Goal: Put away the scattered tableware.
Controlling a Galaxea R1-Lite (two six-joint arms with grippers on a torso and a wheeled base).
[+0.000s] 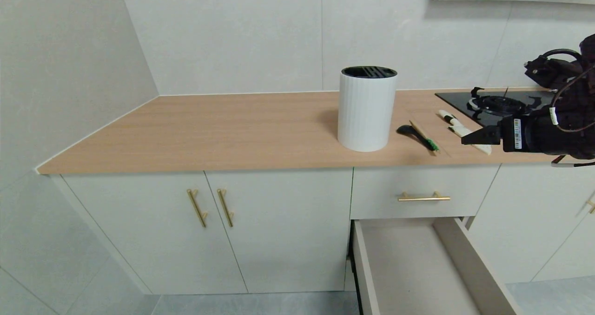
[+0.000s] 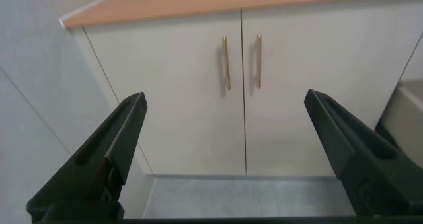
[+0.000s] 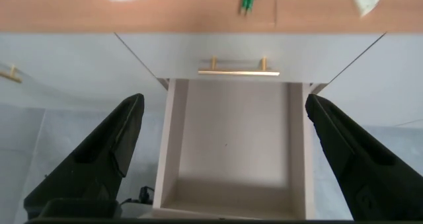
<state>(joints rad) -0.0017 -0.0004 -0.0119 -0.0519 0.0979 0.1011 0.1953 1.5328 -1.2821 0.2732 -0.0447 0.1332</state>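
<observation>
progress: early, nothing stowed by my reading | spoon (image 1: 408,130), chopsticks (image 1: 424,136), white tool (image 1: 458,129) lie on tabletop (image 1: 232,129) at 3 o'clock of holder (image 1: 367,110) | drawer (image 1: 409,268) at 6 o'clock, pulled out, no tableware inside | right claw (image 3: 223,118) spread, near white tool | left claw (image 2: 225,102) spread, facing cabinet doors (image 2: 241,98) | left to do: stow all three

Left pincer (image 2: 223,98) and right pincer (image 3: 223,100) — both agape.

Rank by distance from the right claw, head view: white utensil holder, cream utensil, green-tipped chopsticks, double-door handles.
1. cream utensil, on the counter right beside the right claw.
2. green-tipped chopsticks, next along the counter to the left.
3. white utensil holder, standing left of those.
4. double-door handles, low on the cabinet front, far left.
</observation>
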